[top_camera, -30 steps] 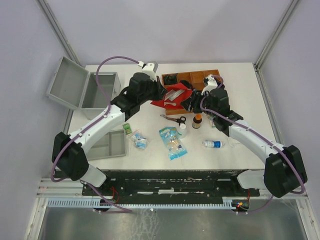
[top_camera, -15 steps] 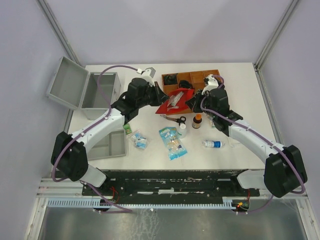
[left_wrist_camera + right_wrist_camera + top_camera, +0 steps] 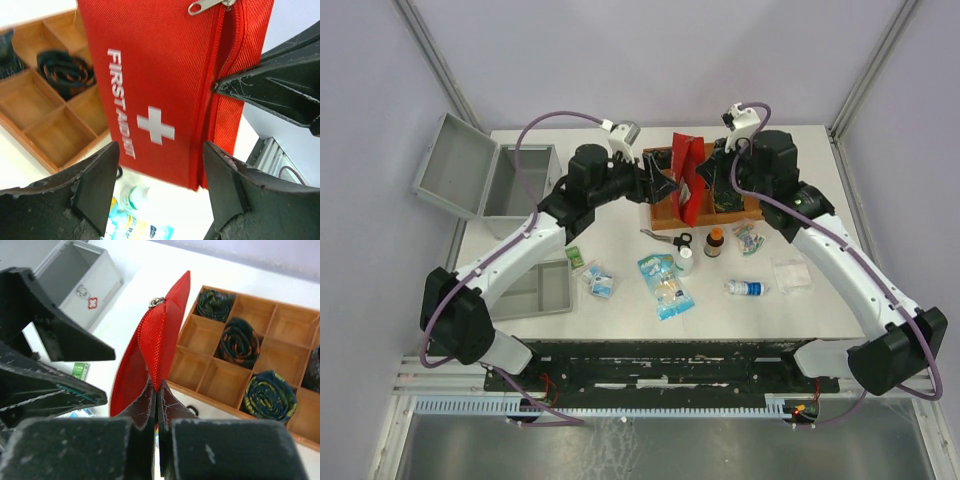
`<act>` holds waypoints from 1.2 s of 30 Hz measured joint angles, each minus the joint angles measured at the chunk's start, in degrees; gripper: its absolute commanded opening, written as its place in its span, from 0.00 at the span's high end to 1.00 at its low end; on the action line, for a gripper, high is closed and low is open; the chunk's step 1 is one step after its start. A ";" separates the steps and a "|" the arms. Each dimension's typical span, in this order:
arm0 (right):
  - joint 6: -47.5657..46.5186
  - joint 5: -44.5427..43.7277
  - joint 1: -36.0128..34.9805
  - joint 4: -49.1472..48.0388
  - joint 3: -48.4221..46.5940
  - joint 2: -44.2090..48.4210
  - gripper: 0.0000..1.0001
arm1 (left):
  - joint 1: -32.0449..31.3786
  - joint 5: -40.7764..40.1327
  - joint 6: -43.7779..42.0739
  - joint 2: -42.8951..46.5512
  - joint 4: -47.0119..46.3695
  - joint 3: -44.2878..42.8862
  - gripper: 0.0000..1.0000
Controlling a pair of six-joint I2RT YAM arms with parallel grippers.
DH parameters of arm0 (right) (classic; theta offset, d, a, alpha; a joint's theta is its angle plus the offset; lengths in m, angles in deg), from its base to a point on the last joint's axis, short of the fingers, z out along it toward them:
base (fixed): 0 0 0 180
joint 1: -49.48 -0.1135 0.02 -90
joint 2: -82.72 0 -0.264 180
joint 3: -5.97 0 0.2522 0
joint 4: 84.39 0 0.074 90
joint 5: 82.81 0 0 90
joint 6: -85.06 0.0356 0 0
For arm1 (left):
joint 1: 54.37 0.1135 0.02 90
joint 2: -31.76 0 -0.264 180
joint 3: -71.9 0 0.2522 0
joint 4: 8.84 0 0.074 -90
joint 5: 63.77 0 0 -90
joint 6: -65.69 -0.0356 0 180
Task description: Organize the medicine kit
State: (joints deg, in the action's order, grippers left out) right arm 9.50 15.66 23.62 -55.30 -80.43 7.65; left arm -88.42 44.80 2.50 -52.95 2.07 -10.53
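The medicine kit (image 3: pixel 485 180) is a silver-grey metal case standing open at the table's far left, also visible in the right wrist view (image 3: pixel 92 277). A red first-aid pouch (image 3: pixel 688 180) with a white cross (image 3: pixel 156 125) hangs upright above the wooden tray. My right gripper (image 3: pixel 708 168) is shut on the pouch's zipper edge (image 3: pixel 155 340), jaws pinched together (image 3: pixel 157 390). My left gripper (image 3: pixel 655 185) stands open just left of the pouch, its fingers (image 3: pixel 95 185) apart and off the fabric.
A brown wooden tray (image 3: pixel 720 208) with rolled fabric in its compartments (image 3: pixel 235 342) lies under the pouch. Scissors (image 3: pixel 670 238), two small bottles (image 3: pixel 686 260), a blue packet (image 3: pixel 665 285), a lying bottle (image 3: pixel 748 288), sachets (image 3: pixel 597 280) and a grey insert tray (image 3: pixel 545 290) lie in front.
My right gripper shut on the red pouch and raised it upright over the wooden tray. My left gripper let go of the pouch and opened.
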 measured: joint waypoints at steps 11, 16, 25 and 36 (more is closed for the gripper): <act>-10.01 5.90 -0.98 15.54 -10.49 -2.67 0.99 | -1.31 2.56 -10.01 4.02 3.45 -5.70 0.04; -15.78 11.06 -2.27 20.79 -10.49 -3.02 0.99 | -2.56 6.19 -20.06 4.94 5.31 -5.81 0.07; -26.73 23.85 -2.64 27.96 -10.49 -1.36 0.99 | -2.69 17.35 -39.76 8.63 13.81 -7.32 0.21; -33.59 33.62 -3.08 34.21 -10.49 -0.26 0.99 | -2.67 27.19 -43.34 7.89 17.22 -7.37 0.35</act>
State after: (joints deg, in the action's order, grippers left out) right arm -24.10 49.27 20.53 -21.09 -90.92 7.39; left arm -91.08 71.99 -40.84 -45.06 19.29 -17.89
